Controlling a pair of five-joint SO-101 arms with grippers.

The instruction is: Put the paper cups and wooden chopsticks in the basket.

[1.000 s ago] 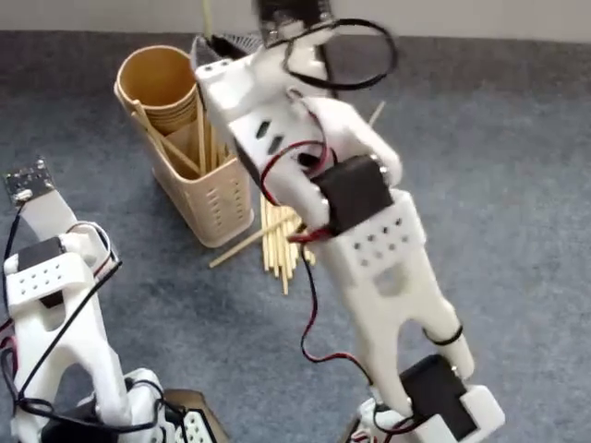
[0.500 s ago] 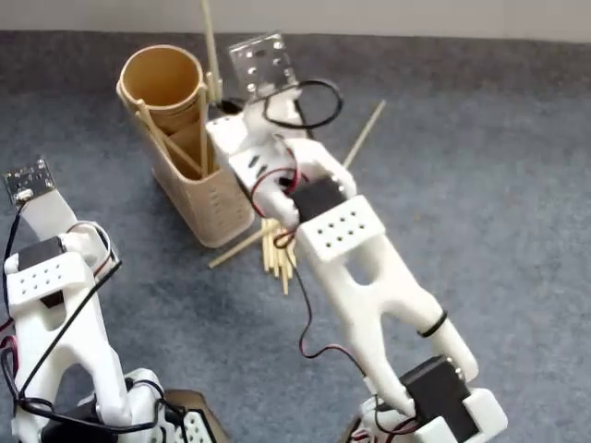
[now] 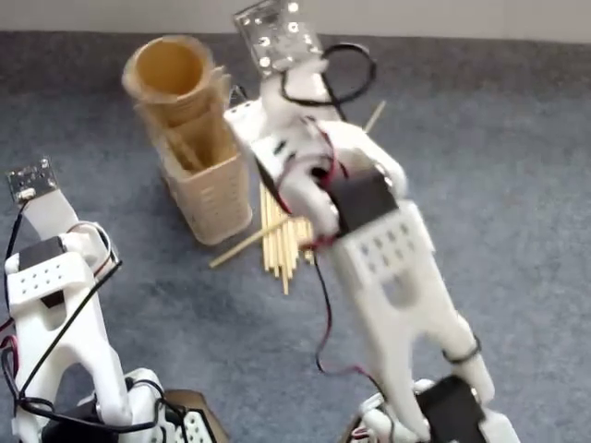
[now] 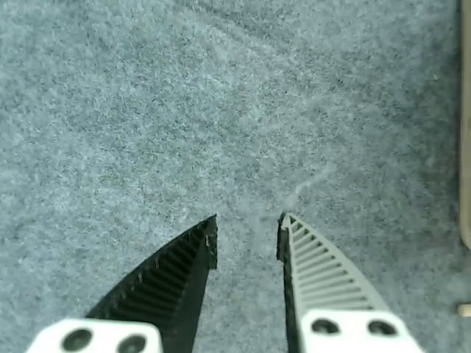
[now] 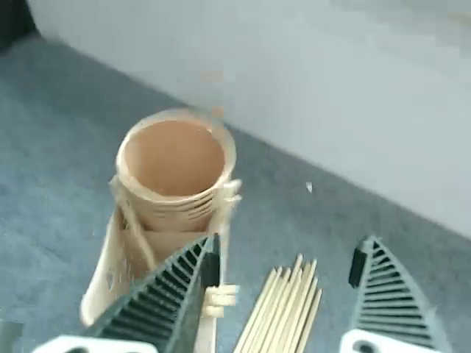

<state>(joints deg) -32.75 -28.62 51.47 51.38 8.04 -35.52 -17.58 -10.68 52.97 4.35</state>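
paper cups sit stacked in the basket, and the loose wooden chopsticks lie on the grey mat just beside it. right gripper hangs above them, jaws wide, empty. left gripper is over the mat, jaws partly apart, holding nothing.

You have a grey-blue carpet with a short, fuzzy pile spread across the work surface. Along its far edge you see a pale, plain wall. From the right wrist view, that wall meets the carpet in 1 straight line.
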